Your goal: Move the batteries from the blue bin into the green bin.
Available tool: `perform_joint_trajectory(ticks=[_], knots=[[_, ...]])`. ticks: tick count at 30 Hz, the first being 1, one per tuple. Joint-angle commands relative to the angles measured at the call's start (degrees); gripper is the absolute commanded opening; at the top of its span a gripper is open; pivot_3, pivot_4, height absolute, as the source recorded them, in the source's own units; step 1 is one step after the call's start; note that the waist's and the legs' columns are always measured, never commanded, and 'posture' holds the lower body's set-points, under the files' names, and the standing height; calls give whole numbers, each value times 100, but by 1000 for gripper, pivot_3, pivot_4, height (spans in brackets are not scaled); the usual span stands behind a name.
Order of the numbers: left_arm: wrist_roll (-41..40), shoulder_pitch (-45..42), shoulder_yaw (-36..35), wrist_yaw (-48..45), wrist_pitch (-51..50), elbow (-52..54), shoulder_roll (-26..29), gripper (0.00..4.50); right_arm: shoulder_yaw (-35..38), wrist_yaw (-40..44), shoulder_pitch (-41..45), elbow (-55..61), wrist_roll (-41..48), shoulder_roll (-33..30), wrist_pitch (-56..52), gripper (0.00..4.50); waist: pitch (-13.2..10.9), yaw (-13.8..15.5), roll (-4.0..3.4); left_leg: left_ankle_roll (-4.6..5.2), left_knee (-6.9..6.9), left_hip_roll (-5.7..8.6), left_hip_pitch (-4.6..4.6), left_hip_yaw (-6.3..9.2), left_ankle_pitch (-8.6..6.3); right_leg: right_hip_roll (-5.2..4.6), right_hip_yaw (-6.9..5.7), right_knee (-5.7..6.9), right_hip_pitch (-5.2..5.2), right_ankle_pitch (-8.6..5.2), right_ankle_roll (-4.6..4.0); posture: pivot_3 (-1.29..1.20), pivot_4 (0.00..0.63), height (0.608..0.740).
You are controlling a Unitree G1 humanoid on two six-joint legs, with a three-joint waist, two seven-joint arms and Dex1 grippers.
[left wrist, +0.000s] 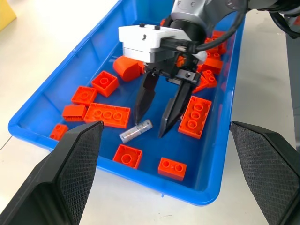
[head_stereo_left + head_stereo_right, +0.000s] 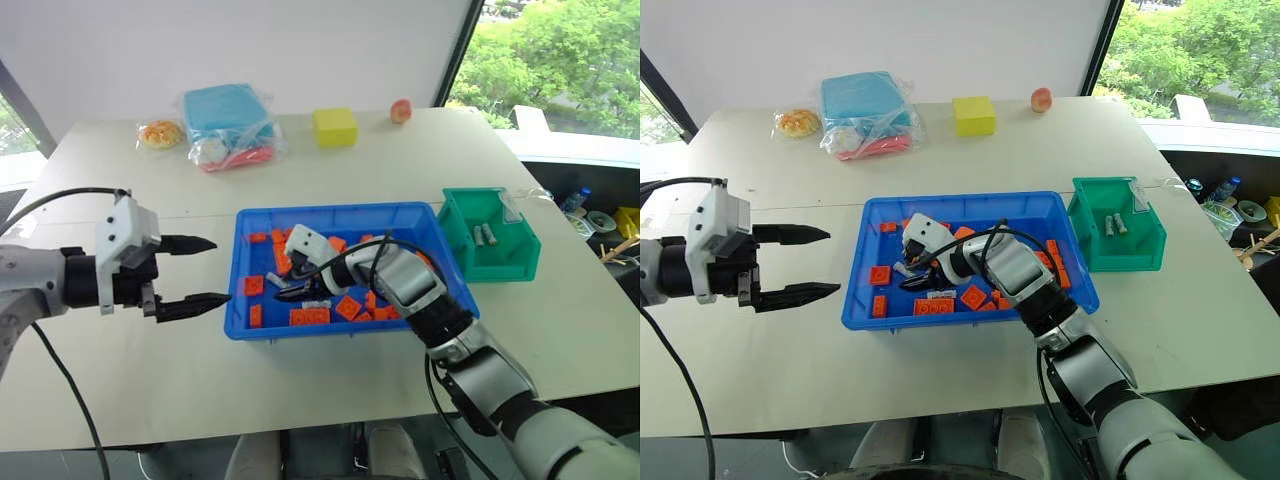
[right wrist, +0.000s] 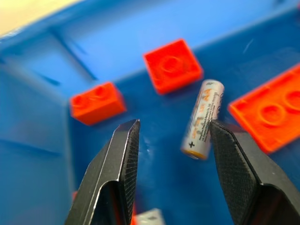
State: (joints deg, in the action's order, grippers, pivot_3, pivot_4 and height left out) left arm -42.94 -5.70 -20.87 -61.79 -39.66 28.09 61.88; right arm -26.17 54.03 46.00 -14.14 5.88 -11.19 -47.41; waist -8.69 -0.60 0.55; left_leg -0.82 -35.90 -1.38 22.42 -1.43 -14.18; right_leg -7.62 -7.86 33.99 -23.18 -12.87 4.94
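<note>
I have the right pincer [image 1: 153, 119] down inside the blue bin [image 2: 255, 325], its two black fingers spread apart with nothing gripped. One battery [image 1: 135, 131] lies flat on the bin floor just below and between the fingertips; in the right wrist view that cell sits close beside one finger [image 3: 239, 164], apart from the other. Orange bricks [image 1: 107, 115] are scattered around it across the bin floor. My left pincer [image 2: 190, 272] hangs over the bench [image 2: 120, 380] just outside the bin's left wall, released, fingers wide and empty. The green bin [image 2: 520, 262] stands on the bench just beside the blue bin's right end, and two batteries [image 2: 485, 235] lie inside it.
</note>
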Motion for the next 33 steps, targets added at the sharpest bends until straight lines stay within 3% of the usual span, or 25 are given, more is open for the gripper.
perform_joint_trajectory(ticks=[1, 8, 13, 14, 19, 25, 33], knots=[[-50, 17, -216, 35, 8, 139, 27, 4500, 50, 26, 140, 16, 19, -24, 129, 2353, 0, -1, 0, 0, 1, -1, 0, 0, 0, 0, 0, 0, -1, 0, 0, 0, 150, 706], [-71, 1, -155, 75, 30, 125, -4, 4500, -170, -136, 19, -485, -236, 110, 633, 2353, 2, -3, 3, 0, 1, -2, 0, 0, 0, 3, 0, 0, -1, -1, 1, 0, 150, 706], [-53, -68, -61, 42, 69, 60, -8, 4500, -82, -229, -29, -612, -306, 152, 833, 155, 3, -5, 4, 0, 1, -3, -1, 1, 0, 3, 0, 0, 0, -1, 2, 0, 150, 706], [-56, -87, -29, 26, 78, 39, -16, 4500, -35, -227, -49, -520, -285, 110, 802, 50, 3, -4, 4, 0, 1, -3, -1, 1, 0, 3, 0, 0, 0, -1, 2, 0, 150, 706], [-188, -274, 186, -22, 61, -193, -263, 4500, 457, -98, -192, 500, 75, -392, 147, 50, 2, 50, 4, 0, -1, -2, 0, 2, 0, 1, 0, -1, 1, -1, 2, 0, 150, 706], [-25, -472, 588, -301, 204, -626, -434, 4500, 1954, -164, -286, 2165, 885, -1607, -1321, 50, 2, 136, 8, -2, -5, -4, 8, 1, -2, 0, -2, -8, -4, -2, -1, 0, 150, 706], [79, -871, 1008, -636, 376, -921, -576, 4500, 3620, -844, -795, 1417, 632, -3493, -1152, 50, 2, 166, 9, -18, 3, -13, 14, -21, -12, 1, -12, -54, 0, -1, -5, 0, 150, 706]])
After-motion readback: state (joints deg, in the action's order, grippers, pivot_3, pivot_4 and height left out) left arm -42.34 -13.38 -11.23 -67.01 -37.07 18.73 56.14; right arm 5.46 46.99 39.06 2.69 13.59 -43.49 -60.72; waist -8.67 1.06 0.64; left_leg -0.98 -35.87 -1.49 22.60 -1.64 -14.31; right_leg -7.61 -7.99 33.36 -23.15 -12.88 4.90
